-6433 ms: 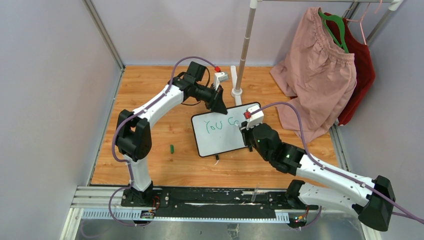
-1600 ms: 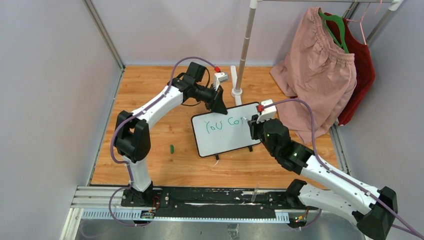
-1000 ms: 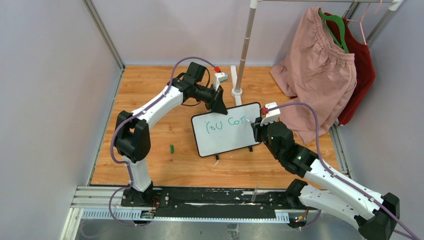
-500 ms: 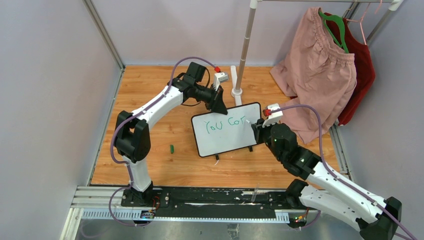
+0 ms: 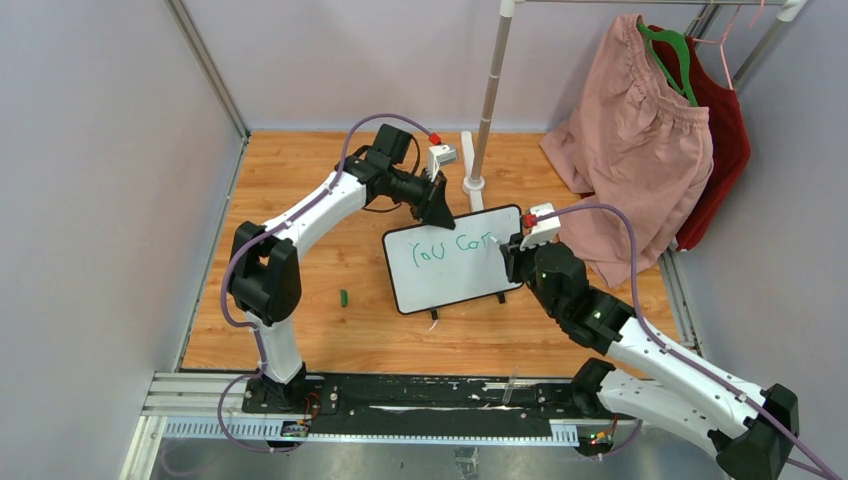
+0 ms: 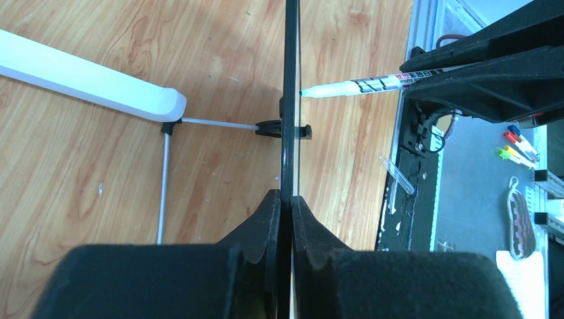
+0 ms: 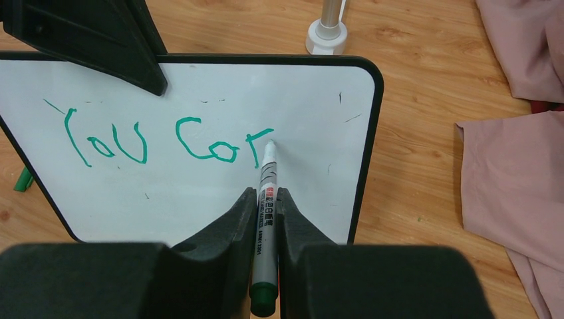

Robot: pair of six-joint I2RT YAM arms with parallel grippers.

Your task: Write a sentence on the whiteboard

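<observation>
The whiteboard [image 5: 450, 262] stands tilted on the wooden floor, black-framed. It also shows in the right wrist view [image 7: 312, 193], and edge-on in the left wrist view [image 6: 290, 80]. My left gripper [image 5: 437, 212] is shut on its top edge, seen in the left wrist view [image 6: 287, 199]. My right gripper [image 5: 508, 255] is shut on a white marker with a green end [image 7: 265, 206], whose tip touches the board face. The marker also shows in the left wrist view [image 6: 359, 85]. The sentence [image 7: 166, 141] reads "You Cor" in green.
A green marker cap [image 5: 344, 297] lies on the floor left of the board. A white clothes rack pole [image 5: 487, 100] with its foot stands behind the board. Pink and red garments [image 5: 640, 140] hang at the back right. Grey walls enclose the floor.
Over the earlier frames my right gripper moved the marker rightward along the board and the green writing grew from "You C" to "You Cor". The left gripper has held still.
</observation>
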